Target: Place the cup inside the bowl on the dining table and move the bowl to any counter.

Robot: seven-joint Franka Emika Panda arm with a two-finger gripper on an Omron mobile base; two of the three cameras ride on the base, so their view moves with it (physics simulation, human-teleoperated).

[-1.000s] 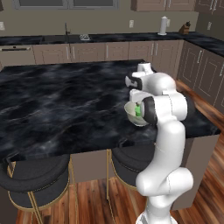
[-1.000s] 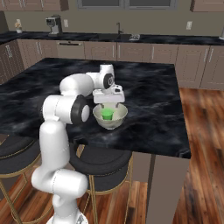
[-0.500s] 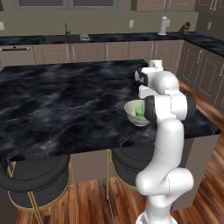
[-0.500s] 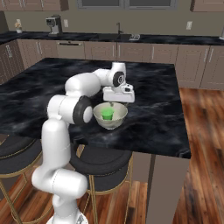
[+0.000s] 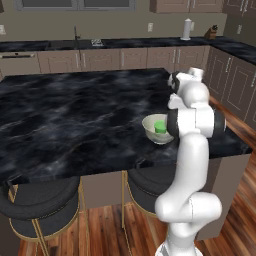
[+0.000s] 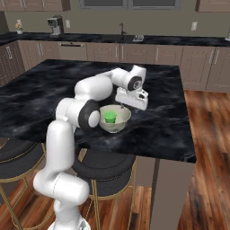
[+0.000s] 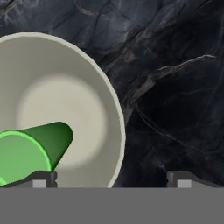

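The green cup (image 7: 30,151) stands inside the off-white bowl (image 7: 65,94), which stands on the black marble dining table (image 7: 175,109) near its front right corner. From the base, the cup (image 5: 160,126) shows in the bowl (image 5: 151,131), and likewise the cup (image 6: 110,117) in the bowl (image 6: 117,125). My gripper (image 7: 112,181) is open and holds nothing. It hangs just above the bowl's rim on the side away from the cup, with the rim between the fingers. The hand of my gripper (image 6: 126,107) sits at the bowl's far right edge.
Black-cushioned stools (image 5: 40,200) (image 6: 105,173) stand under the table's front edge. The wall counter (image 5: 125,44) (image 6: 112,38) runs along the back with a sink, a white paper towel roll and a coffee machine (image 6: 55,24). Wooden floor lies to the right.
My open hand has lifted off the cup and moved from over the bowl's middle to its rim on the far right side. Cup and bowl have stayed put.
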